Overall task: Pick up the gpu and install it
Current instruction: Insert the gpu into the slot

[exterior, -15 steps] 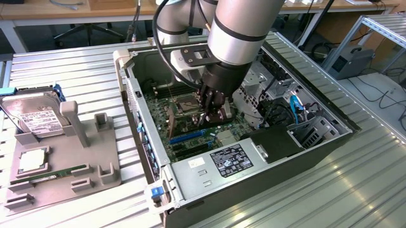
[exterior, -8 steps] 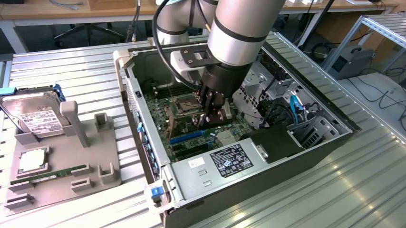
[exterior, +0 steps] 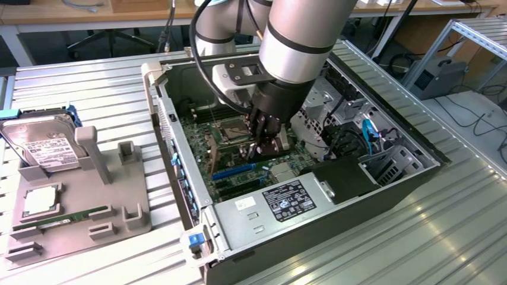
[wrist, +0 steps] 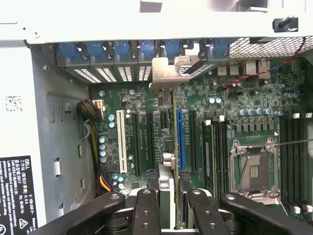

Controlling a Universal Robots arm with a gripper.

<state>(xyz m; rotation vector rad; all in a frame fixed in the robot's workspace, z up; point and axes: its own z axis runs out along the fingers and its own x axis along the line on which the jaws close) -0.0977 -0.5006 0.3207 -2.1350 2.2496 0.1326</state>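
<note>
Reaching down into the open case [exterior: 170, 127], the arm [exterior: 297, 41] is seen with its gripper [exterior: 264, 145] low over the motherboard [exterior: 237, 157]. The gpu [wrist: 172, 147] is clamped edge-on between the fingers [wrist: 146, 210], which are closed on its upper edge. In the wrist view the card is seen standing upright, running from the fingers toward the rear wall of the case, just beside the blue slot [wrist: 180, 139]. Its silver bracket [wrist: 166, 73] is seen at the far end, up against the row of rear slot covers [wrist: 105, 73] with their blue clips [wrist: 97, 49]. Whether the card is fully seated in a slot cannot be told. A white slot [wrist: 120, 142] and several black slots are seen on the other side of the card, and the empty CPU socket [wrist: 254, 171] is seen well apart beyond the blue slot.

In the exterior view, a power supply [exterior: 273, 205] with a black label is seen at the near end of the case. On the exterior view's left, a grey holder [exterior: 119, 208] is seen on the table [exterior: 95, 83], with a hard drive [exterior: 44, 148] standing tilted in it, a CPU [exterior: 40, 202] lying flat and a green memory stick [exterior: 71, 215] beside it.
</note>
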